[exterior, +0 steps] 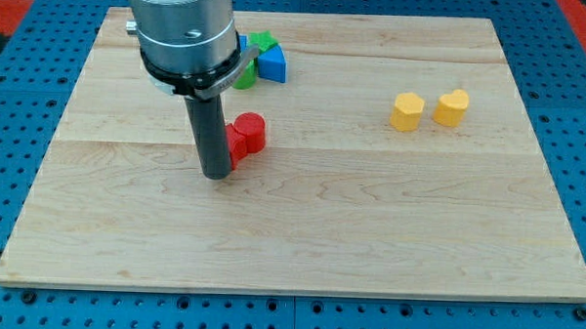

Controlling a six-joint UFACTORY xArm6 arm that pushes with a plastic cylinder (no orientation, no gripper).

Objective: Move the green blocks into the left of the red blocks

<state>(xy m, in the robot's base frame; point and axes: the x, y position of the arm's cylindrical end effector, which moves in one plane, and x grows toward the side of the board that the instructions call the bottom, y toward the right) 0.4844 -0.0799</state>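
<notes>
1 camera looks down at an angle, fairly near, over the whole wooden board (300, 243).

a robotics lab bench: wooden board (300, 243) on blue perforated mounting plate (24, 38)

No text, label, brand, number or sign can be read anywhere in the camera view.
</notes>
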